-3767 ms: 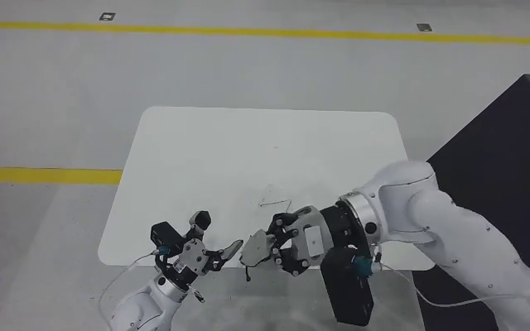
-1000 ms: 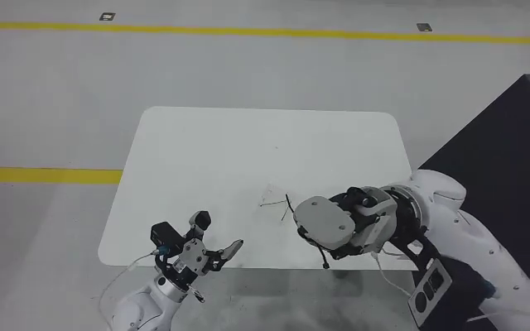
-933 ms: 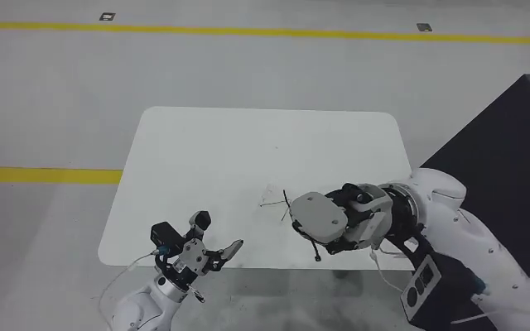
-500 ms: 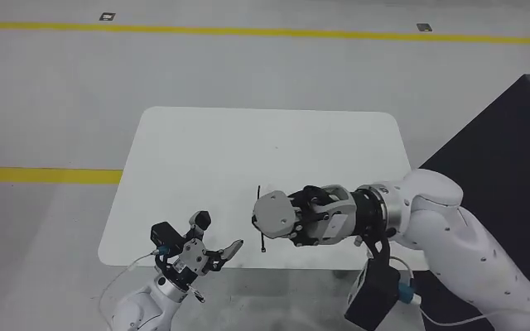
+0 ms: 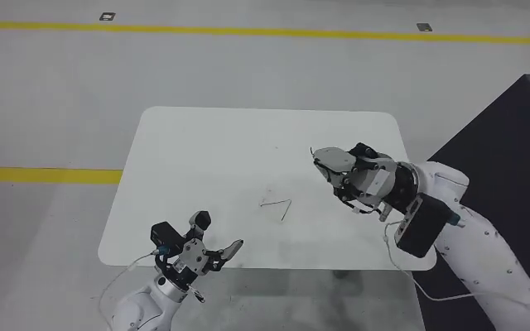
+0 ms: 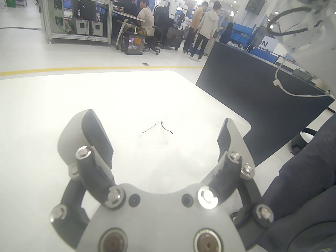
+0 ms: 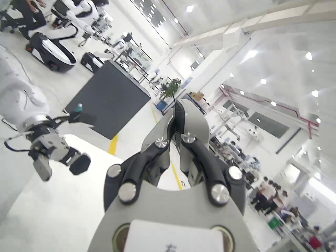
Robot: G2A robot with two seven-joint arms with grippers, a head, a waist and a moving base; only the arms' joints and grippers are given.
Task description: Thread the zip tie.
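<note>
- Top view first: the right claw [image 5: 319,162] hangs over the right half of the white table [image 5: 248,141]. It's pinched tight, and a tiny black curl of the zip tie [image 5: 312,151] pokes out at its tip.
- Same view: a bent black strip [image 5: 277,205] lies flat on the table, to the left of the right claw and a bit nearer the robot. It isn't touching the claw. It might be a second tie, but I honestly can't tell.
- The left claw [image 5: 217,234] sits over the near edge of the table, spread wide with nothing in it. The bent black strip is out ahead of it, well apart.
- Left wrist view: the left claw's two fingers [image 6: 94,132] stand far apart with bare table between them. The bent black strip shows out past the fingertips, roughly centred in the gap, lying flat in a shallow V. A dark panel [image 6: 249,85] stands beyond the table's far corner.
- Right wrist view: the right claw's fingers are pressed together, and the thin black zip tie is clamped between the pads. A short end sticks out beyond the fingertips, up in the air and clear of the table.
- Also in the right wrist view, the left claw shows farther off to one side of the right claw, over the table edge, with its fingers spread.
</note>
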